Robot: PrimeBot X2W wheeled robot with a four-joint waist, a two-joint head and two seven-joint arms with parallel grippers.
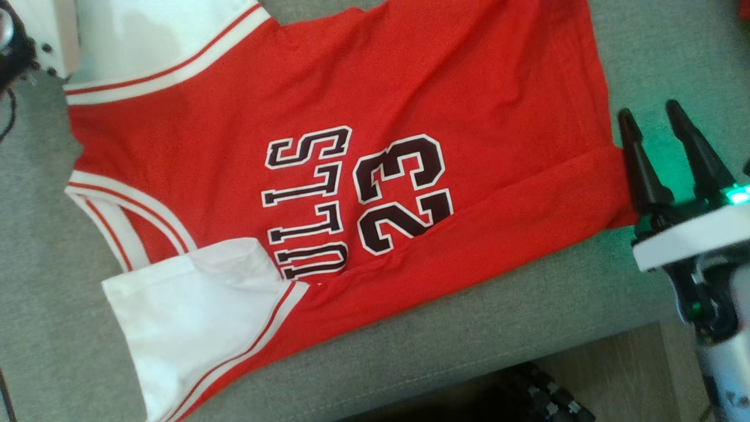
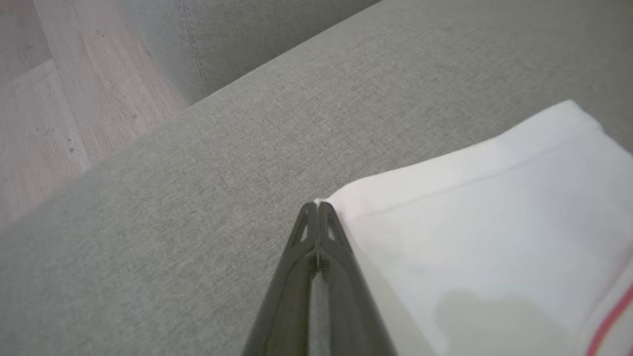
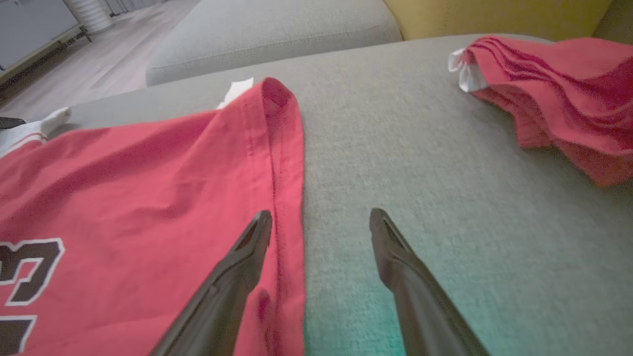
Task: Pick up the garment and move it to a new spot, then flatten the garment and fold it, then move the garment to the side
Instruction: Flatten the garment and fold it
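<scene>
Looking down through the head camera, I see the jersey (image 1: 410,88) spread print-up across the grey sofa (image 1: 58,328), with its lettering and the number 23 running sideways. Its collar and white sleeves are toward my left and its hem toward my right. One white sleeve (image 1: 193,305) lies at the near left, its inner corner lapping over the end of the lettering. A long red fold runs along the near edge.

My left tool (image 2: 317,205) is clamped tight on the corner of the other white sleeve (image 2: 470,222), with a sliver of white showing at its tips. Bare sofa lies beyond it, then wooden floor (image 2: 49,99).

My right tool (image 1: 650,111) stands wide and holds nothing, just beside the hem, partway along it. From its wrist camera, one finger lies over the hem's stitched edge and the other over bare sofa. I cannot tell whether either touches down. A second red garment (image 3: 559,89) lies crumpled well apart.
</scene>
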